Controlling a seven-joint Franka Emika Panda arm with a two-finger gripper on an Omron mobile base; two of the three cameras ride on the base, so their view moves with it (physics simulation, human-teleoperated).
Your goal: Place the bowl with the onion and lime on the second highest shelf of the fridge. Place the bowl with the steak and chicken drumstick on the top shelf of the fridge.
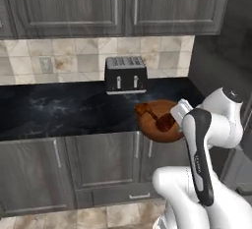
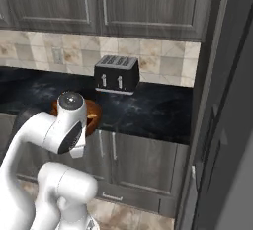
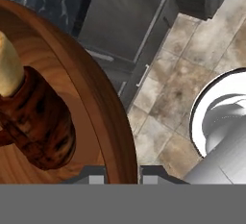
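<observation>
In the left base view, the robot's arm reaches up from the lower right. The brown bowl (image 1: 158,121) hangs at the front edge of the dark worktop (image 1: 64,107), near its right end, tipped toward the camera. Dark meat (image 1: 165,121) lies inside it. The tool (image 1: 180,116) sits at the bowl's right rim, mostly hidden by the white arm. A black toaster (image 1: 126,74) stands at the back of the worktop, well apart from the bowl.

In the right base view, the big white arm covers most of the bowl. Only a brown piece of rim (image 2: 94,111) peeks out beside the arm, at the front edge of the worktop. The toaster (image 2: 116,73) stands behind it. A tall dark panel (image 2: 222,125) fills the right side (most likely the fridge, but the shelves cannot be seen here).

In the hand view, the bowl's wooden rim (image 3: 103,117) runs right between the two dark finger tips (image 3: 92,176). The tool (image 3: 120,176) is pinched tight on that rim. The dark steak (image 3: 41,131) and the pale bone end of the chicken drumstick (image 3: 9,71) rest inside the bowl. Floor tiles (image 3: 168,98) lie far below.

So the robot seems to be on the meat-bowl step, carrying it. Next it should turn toward the fridge, keep the bowl level so nothing slides out, and set it on the top shelf.
</observation>
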